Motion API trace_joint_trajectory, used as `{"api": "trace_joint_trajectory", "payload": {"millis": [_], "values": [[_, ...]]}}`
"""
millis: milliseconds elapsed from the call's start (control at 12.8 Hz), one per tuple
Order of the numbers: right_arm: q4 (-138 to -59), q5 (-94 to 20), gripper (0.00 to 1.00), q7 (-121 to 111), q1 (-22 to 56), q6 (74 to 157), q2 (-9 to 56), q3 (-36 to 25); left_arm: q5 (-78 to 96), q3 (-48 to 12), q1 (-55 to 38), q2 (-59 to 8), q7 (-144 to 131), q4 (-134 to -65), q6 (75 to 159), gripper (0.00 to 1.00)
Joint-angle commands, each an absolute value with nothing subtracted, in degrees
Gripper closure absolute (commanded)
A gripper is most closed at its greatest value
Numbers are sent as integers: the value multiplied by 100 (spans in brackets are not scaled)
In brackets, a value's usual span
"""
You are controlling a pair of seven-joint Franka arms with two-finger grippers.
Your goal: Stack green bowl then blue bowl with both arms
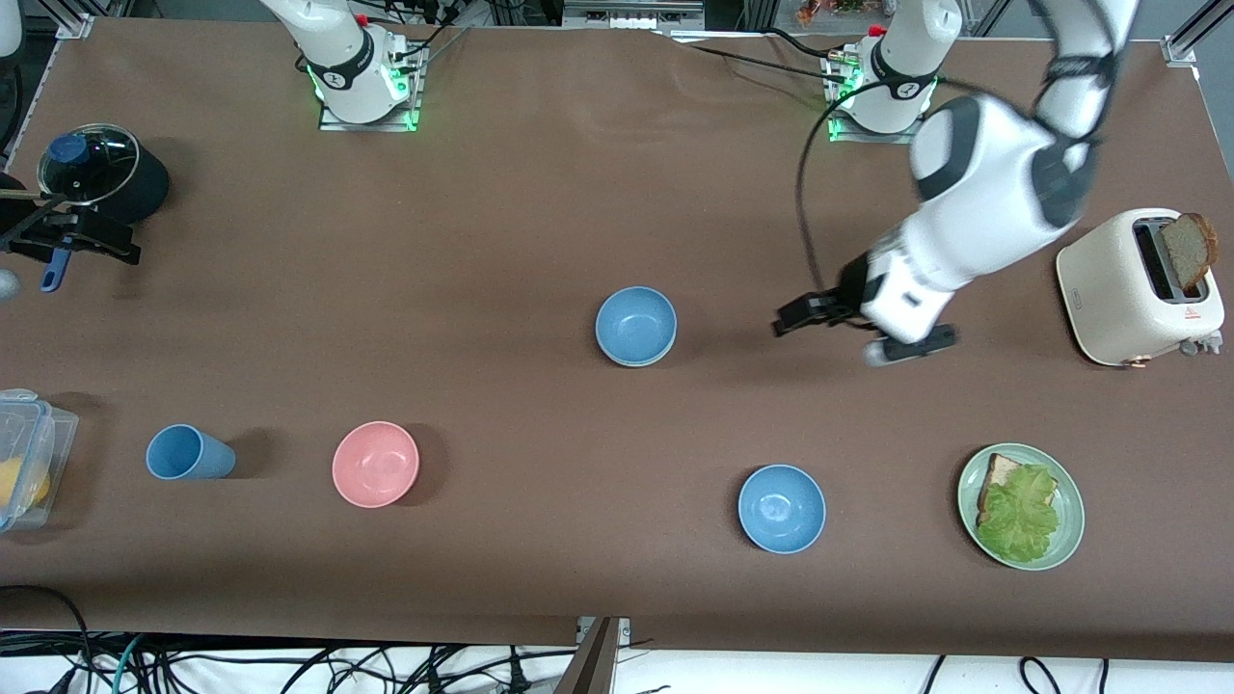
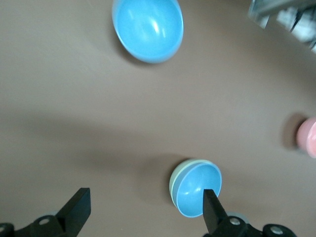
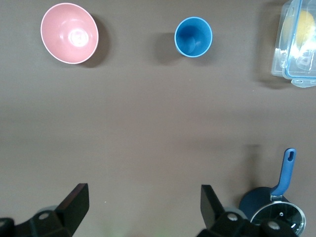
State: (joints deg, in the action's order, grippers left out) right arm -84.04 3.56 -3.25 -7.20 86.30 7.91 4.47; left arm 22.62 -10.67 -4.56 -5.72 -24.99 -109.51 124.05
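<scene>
A: Where do the bowls sit right now?

B: Mid-table, a blue bowl [image 1: 635, 326] is nested inside the green bowl [image 2: 174, 181]; the left wrist view shows the pale green rim peeking out beside the blue one. So the stack looks built. A second blue bowl [image 1: 782, 508] sits alone, nearer the front camera and more toward the left arm's end.

A: And the left hand?

B: The left hand [image 1: 837, 325] is empty, fingers spread wide, hovering over bare table just beside the stack, toward the left arm's end.

A: The right one?

B: The right hand [image 1: 43, 241] waits at its own end of the table, over the spot by the black saucepan [image 1: 101, 173] with the glass lid. Its fingers are apart too, holding nothing.

A: What could still go wrong?

B: I'd judge the stack is the thing at risk. The blue bowl seems to sit slightly off-centre in the green one, so a low sweep by the left hand could clip the rim and tip or slide it. Swinging wide the other way, the arm could brush the toaster [image 1: 1138, 287] or the plate [image 1: 1068, 532] with lettuce toast.
</scene>
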Motion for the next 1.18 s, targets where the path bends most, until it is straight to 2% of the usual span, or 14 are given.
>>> {"api": "trace_joint_trajectory", "payload": {"millis": [0, 157, 313, 548, 1097], "values": [[-8420, 466, 0, -325, -668, 8666, 756, 466, 1752, -863, -290, 78, -2470, -11207, 12279, 0], [-8429, 466, 0, -325, -668, 8666, 756, 466, 584, -485, -334, 290, -2138, -10726, 11099, 0], [-8420, 457, 0, -343, -668, 8666, 773, 466, 457, -72, -378, 281, -1551, -10198, 9875, 0], [-8420, 466, 0, -334, -668, 8666, 782, 457, -7, 202, -396, 281, -1020, -9634, 8897, 0], [-8420, 457, 0, -351, -677, 8666, 782, 448, -369, -70, -413, 246, -1019, -9615, 8833, 0]]}}
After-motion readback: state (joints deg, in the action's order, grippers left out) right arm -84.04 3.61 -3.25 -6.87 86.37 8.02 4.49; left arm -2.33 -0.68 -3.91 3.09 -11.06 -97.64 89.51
